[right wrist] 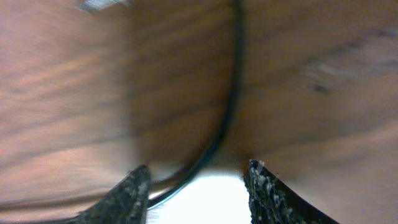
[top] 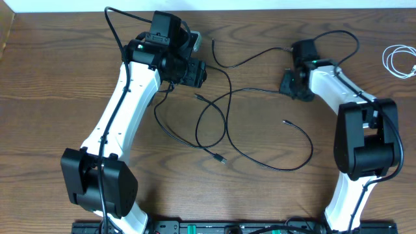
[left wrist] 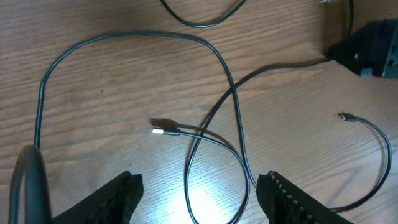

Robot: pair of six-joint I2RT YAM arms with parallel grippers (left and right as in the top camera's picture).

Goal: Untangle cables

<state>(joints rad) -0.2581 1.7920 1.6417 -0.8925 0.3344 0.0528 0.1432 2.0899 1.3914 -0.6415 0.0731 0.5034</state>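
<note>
Left gripper (left wrist: 199, 199): jaws spread, nothing pinched; a loop of the black cables (left wrist: 238, 124) is seen between and ahead of them.
Right gripper (right wrist: 199, 186): jaws spread, low over the surface (right wrist: 323, 124); one black strand runs between them, not pinched.
White cable (top: 398, 62): coiled at the right edge, well apart.
Open room: bare wood along the near side.

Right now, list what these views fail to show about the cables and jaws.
- Right wrist view: motion blur; whether the right gripper touches the black cable between its jaws is unclear.
- Overhead: white cable cut off by the right edge.
- Left wrist view: looped cable runs off the bottom edge.
</note>
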